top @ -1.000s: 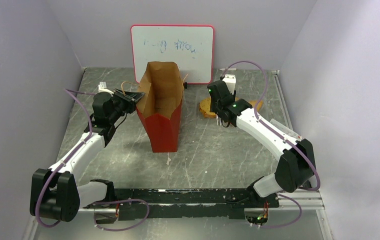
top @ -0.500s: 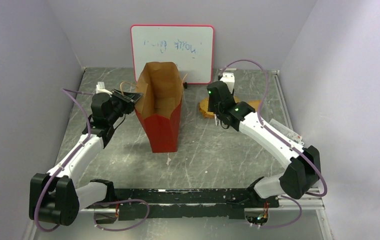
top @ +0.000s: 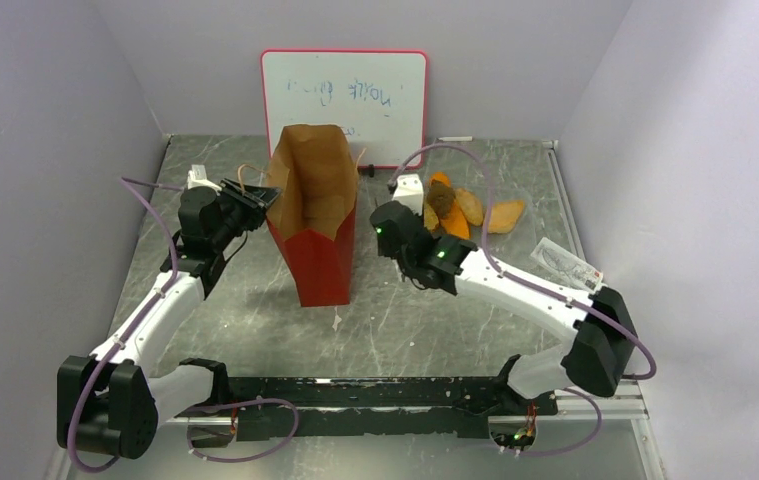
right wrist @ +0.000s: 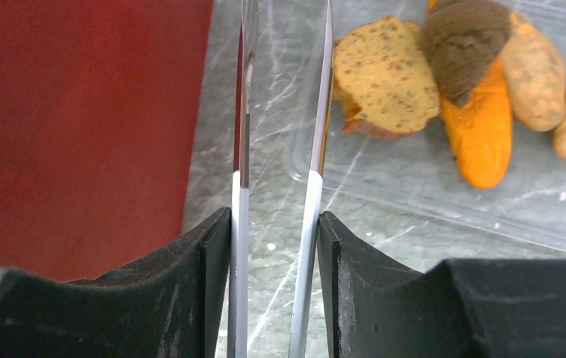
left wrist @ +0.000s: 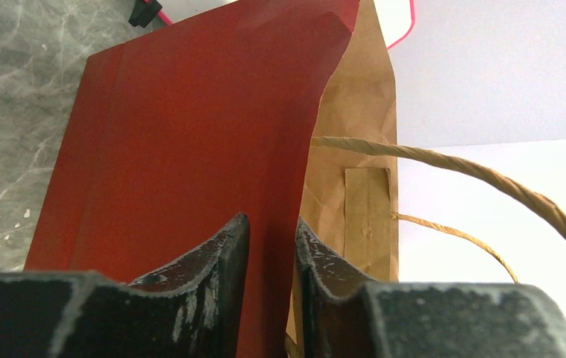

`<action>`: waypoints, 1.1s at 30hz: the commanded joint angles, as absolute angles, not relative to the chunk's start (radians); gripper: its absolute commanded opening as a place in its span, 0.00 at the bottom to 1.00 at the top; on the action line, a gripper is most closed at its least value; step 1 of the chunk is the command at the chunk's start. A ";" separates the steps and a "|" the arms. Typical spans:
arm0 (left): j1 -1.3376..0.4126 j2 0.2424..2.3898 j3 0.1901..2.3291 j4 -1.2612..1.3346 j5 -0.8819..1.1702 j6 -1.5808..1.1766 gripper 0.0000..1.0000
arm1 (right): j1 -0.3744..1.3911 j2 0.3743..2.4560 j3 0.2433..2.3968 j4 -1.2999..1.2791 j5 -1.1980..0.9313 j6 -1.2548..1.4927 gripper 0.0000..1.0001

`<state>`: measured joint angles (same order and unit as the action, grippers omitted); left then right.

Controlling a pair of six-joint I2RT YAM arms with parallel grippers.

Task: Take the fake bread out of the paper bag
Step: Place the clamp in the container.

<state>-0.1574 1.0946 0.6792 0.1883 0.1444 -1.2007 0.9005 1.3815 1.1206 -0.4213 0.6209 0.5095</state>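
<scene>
The red paper bag (top: 320,255) stands upright in the middle with its mouth open and brown lining showing; what lies inside is hidden. My left gripper (left wrist: 272,224) sits astride its left rim (top: 260,197), one finger outside on the red wall (left wrist: 190,149), one inside, jaws slightly apart. My right gripper (right wrist: 276,216) is shut on white-handled metal tongs (right wrist: 313,112), just right of the bag (top: 405,205). Fake bread lies beyond the tongs: a seeded slice (right wrist: 384,74), a brown round piece (right wrist: 462,41), an orange loaf (right wrist: 481,127) and two tan rolls (right wrist: 537,71).
The bread (top: 450,210) rests on a clear plastic tray (right wrist: 429,194) at the back right. A whiteboard (top: 343,105) leans on the back wall behind the bag. A clear packet (top: 560,260) lies at the right. The bag's paper handle (left wrist: 488,179) loops near my left fingers.
My right arm has swung left toward the bag with the tongs, uncovering the bread pile. The left jaws have parted a little on the bag's rim, and the bag's top has shifted slightly left.
</scene>
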 commanded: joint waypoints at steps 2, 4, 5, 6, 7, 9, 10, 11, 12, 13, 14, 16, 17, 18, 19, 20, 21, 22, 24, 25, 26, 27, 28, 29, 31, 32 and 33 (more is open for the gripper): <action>-0.144 1.071 0.717 0.166 0.139 -1.155 0.26 | 0.973 1.440 1.074 -0.289 0.697 0.563 0.43; -0.144 1.073 0.728 0.159 0.142 -1.145 0.30 | 0.997 1.463 1.053 -0.234 0.713 0.567 0.43; -0.144 1.075 0.732 0.156 0.145 -1.140 0.33 | 1.004 1.474 1.045 -0.215 0.716 0.569 0.43; -0.144 1.079 0.739 0.154 0.151 -1.135 0.35 | 1.008 1.489 1.039 -0.200 0.722 0.575 0.43; -0.144 1.088 0.748 0.153 0.164 -1.122 0.39 | 1.010 1.525 1.027 -0.167 0.732 0.587 0.43; -0.144 1.092 0.754 0.154 0.175 -1.107 0.43 | 1.011 1.554 1.011 -0.128 0.734 0.590 0.42; -0.144 1.094 0.756 0.153 0.178 -1.100 0.44 | 1.010 1.569 1.007 -0.110 0.735 0.593 0.42; -0.144 1.095 0.757 0.151 0.181 -1.094 0.46 | 1.011 1.579 0.983 -0.090 0.736 0.596 0.42; -0.144 1.096 0.757 0.151 0.184 -1.089 0.47 | 1.012 1.588 0.969 -0.072 0.739 0.599 0.42; -0.144 1.097 0.758 0.151 0.187 -1.084 0.48 | 1.012 1.598 0.959 -0.052 0.743 0.602 0.42; -0.144 1.099 0.757 0.152 0.190 -1.080 0.49 | 1.012 1.606 0.949 -0.034 0.745 0.605 0.42; -0.144 1.105 0.760 0.150 0.201 -1.074 0.50 | 1.012 1.621 0.927 0.004 0.749 0.609 0.42; -0.144 1.109 0.763 0.148 0.206 -1.071 0.51 | 1.013 1.628 0.916 0.028 0.753 0.610 0.42; -0.144 1.113 0.767 0.145 0.213 -1.067 0.52 | 1.013 1.633 0.903 0.053 0.754 0.609 0.42; -0.144 1.116 0.770 0.139 0.216 -1.064 0.52 | 1.014 1.639 0.892 0.079 0.756 0.607 0.42; -0.144 1.118 0.774 0.134 0.221 -1.060 0.54 | 1.013 1.646 0.885 0.100 0.757 0.605 0.42; -0.144 1.116 0.775 0.129 0.221 -1.058 0.54 | 1.013 1.654 0.880 0.115 0.761 0.603 0.42; -0.144 1.112 0.775 0.125 0.219 -1.054 0.57 | 1.013 1.663 0.879 0.126 0.762 0.604 0.43; -0.144 1.102 0.773 0.114 0.209 -1.046 0.65 | 1.013 1.679 0.875 0.149 0.759 0.601 0.43; -0.145 1.097 0.774 0.108 0.203 -1.039 0.68 | 1.013 1.686 0.871 0.162 0.755 0.600 0.43; -0.145 1.092 0.775 0.098 0.197 -1.034 0.73 | 1.014 1.697 0.867 0.173 0.752 0.599 0.43; -0.144 1.088 0.778 0.087 0.191 -1.028 0.74 | 1.013 1.704 0.867 0.183 0.748 0.598 0.43; -0.144 1.084 0.781 0.081 0.185 -1.021 0.75 | 1.013 1.715 0.868 0.185 0.744 0.599 0.43; -0.144 1.082 0.784 0.073 0.179 -1.017 0.75 | 1.013 1.726 0.872 0.185 0.742 0.601 0.43; -0.144 1.079 0.792 0.061 0.171 -1.007 0.75 | 1.013 1.749 0.881 0.183 0.737 0.604 0.43; -0.144 1.078 0.797 0.054 0.168 -1.004 0.75 | 1.012 1.761 0.884 0.182 0.735 0.606 0.44; -0.144 1.076 0.801 0.045 0.165 -1.000 0.75 | 1.011 1.771 0.887 0.180 0.733 0.610 0.44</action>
